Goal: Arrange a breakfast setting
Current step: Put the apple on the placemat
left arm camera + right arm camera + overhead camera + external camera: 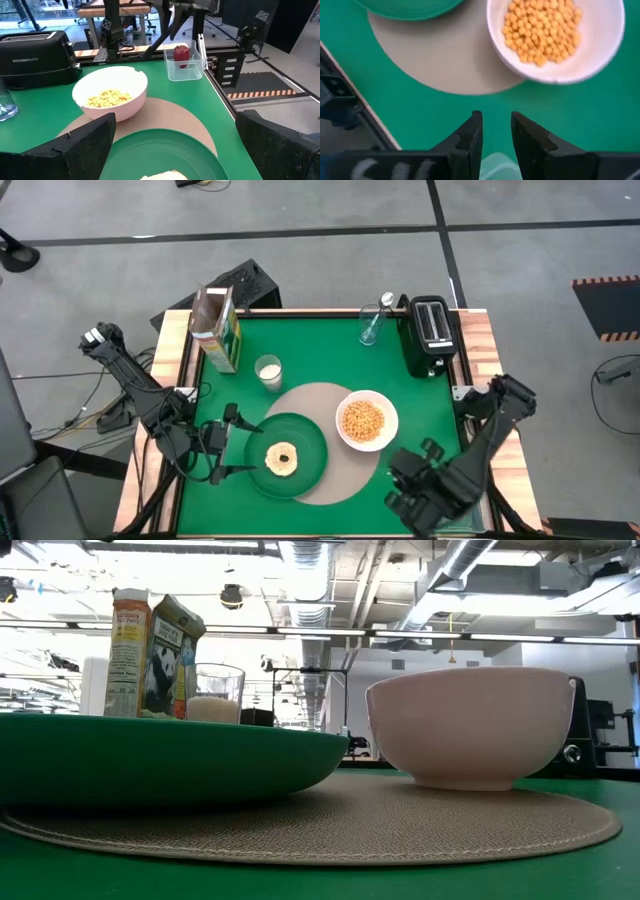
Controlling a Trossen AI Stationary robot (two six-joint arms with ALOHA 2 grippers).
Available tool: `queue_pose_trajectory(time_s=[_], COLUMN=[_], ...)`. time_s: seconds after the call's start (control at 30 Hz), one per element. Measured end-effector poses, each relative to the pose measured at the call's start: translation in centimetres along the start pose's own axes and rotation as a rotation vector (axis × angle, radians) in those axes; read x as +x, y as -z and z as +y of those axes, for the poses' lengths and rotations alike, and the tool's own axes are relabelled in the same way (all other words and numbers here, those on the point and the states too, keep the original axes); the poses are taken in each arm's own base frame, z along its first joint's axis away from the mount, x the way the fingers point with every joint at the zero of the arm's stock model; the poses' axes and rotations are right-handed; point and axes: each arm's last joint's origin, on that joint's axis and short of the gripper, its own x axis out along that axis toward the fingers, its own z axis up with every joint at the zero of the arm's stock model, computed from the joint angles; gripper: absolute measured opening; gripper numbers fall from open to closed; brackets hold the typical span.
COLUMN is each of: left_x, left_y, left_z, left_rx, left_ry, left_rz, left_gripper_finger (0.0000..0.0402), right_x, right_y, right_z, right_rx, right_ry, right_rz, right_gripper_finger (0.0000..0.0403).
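The round beige placemat [322,480] lies mid-table. On it rest the dark green plate [305,442], which holds the pale bagel [281,458], and the white bowl [367,421] of cereal. The milk glass [268,372] and the cereal box [217,328] stand far left. The spoon stands in a clear glass [372,326]. The red apple [181,53] sits in a clear container [186,67] at the near right. My left gripper [234,446] is open, well above the plate's left rim [160,150]. My right gripper [496,120] is over the container, its fingers close together. My right gripper has nothing between its two fingers. The fingers slant down toward the bowl and placemat. My own arm hides which wall this is. The container stands on the table.
A black toaster [430,335] stands at the far right, beside the glass with the spoon. The table's wooden side rails [480,340] border the green top. Bare green surface lies between the bowl and the near right corner [445,107].
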Motion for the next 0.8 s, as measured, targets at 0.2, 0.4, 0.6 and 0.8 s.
queue_pose_trajectory(time_s=[0.2, 0.4, 0.6, 0.8], left_x=[0.0, 0.0, 0.0, 0.0], left_y=[0.0, 0.0, -0.1, -0.1], left_z=[-0.1, -0.1, -0.1, -0.1], left_rx=[-0.003, -0.007, -0.012, -0.013], left_ry=[0.006, 0.015, 0.016, 0.019], left_rz=[-0.001, -0.002, -0.003, -0.003], left_gripper_finger=[0.0399, 0.0399, 0.0399, 0.0399], right_x=[-1.8, -2.7, -3.0, -3.1], right_y=[3.0, 6.2, 8.3, 9.0], right_z=[-1.4, -4.7, -7.6, -8.1], right_rx=[0.119, 0.282, 0.436, 0.464], right_ry=[0.005, -0.003, -0.029, -0.017], right_rz=[-0.01, 0.001, 0.061, 0.159], right_gripper_finger=[0.012, 0.012, 0.012, 0.012])
